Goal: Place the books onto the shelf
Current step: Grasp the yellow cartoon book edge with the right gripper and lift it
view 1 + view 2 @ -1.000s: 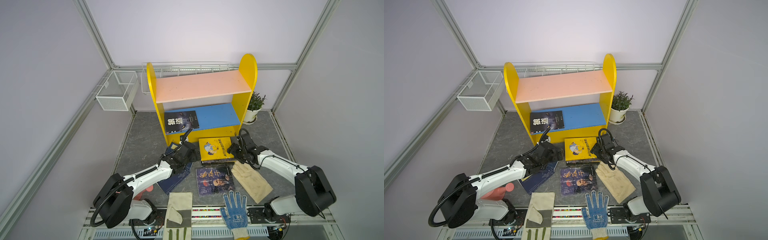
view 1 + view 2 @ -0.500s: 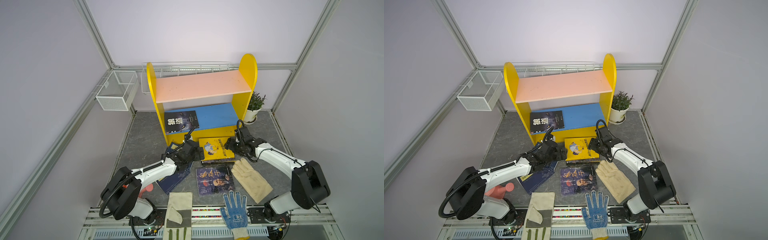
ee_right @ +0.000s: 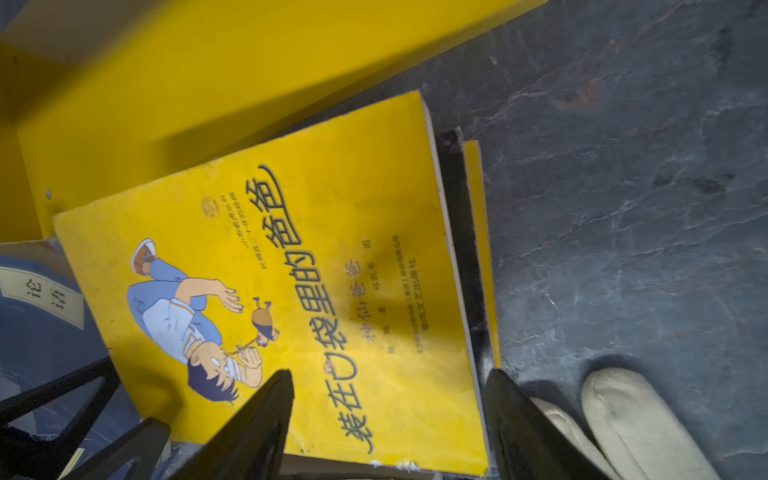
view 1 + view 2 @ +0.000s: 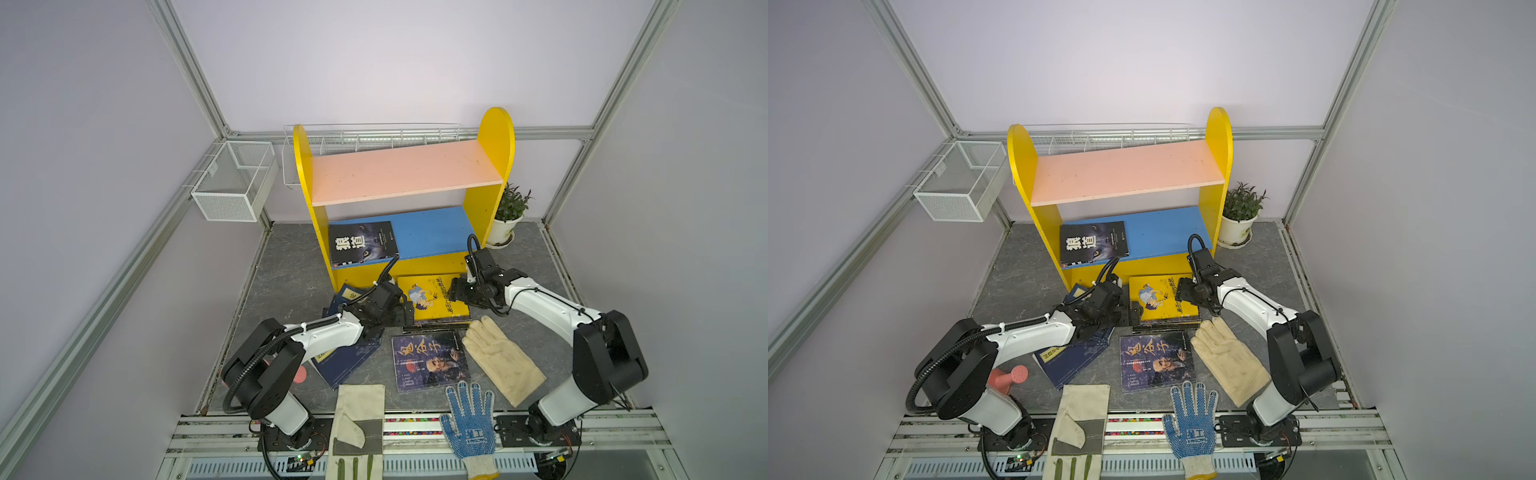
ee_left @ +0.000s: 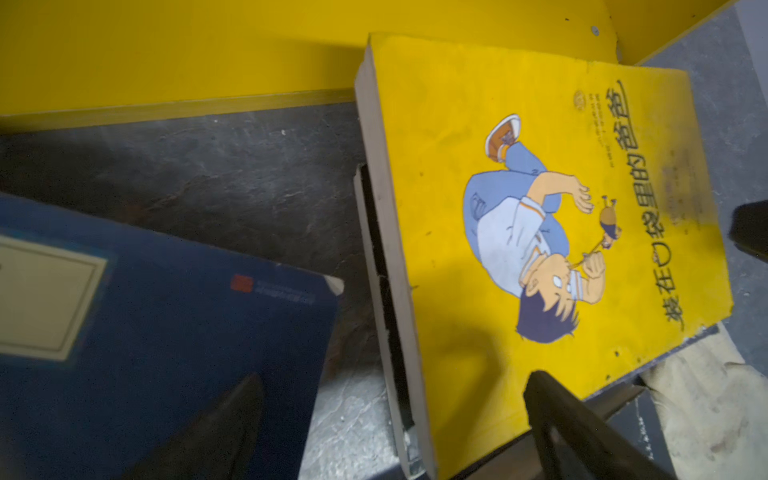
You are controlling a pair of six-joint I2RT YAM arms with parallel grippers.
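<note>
Right wrist view: right hand [image 3: 388, 378] open over the 3 o'clock edge of the yellow book [image 3: 291, 270]; left hand [image 5: 395, 378], open too, at its 9 o'clock edge.

The left fingers [image 5: 582, 436] and right fingers [image 3: 257, 415] have both moved in to flank the yellow cartoon book [image 4: 432, 297].

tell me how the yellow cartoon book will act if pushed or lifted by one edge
The yellow cartoon book looks thick, so probably fairly stiff, sagging only slightly. Its worn matte cover likely grips well. Lying flat on the dark book beneath, it would probably slide rather than tip.
</note>
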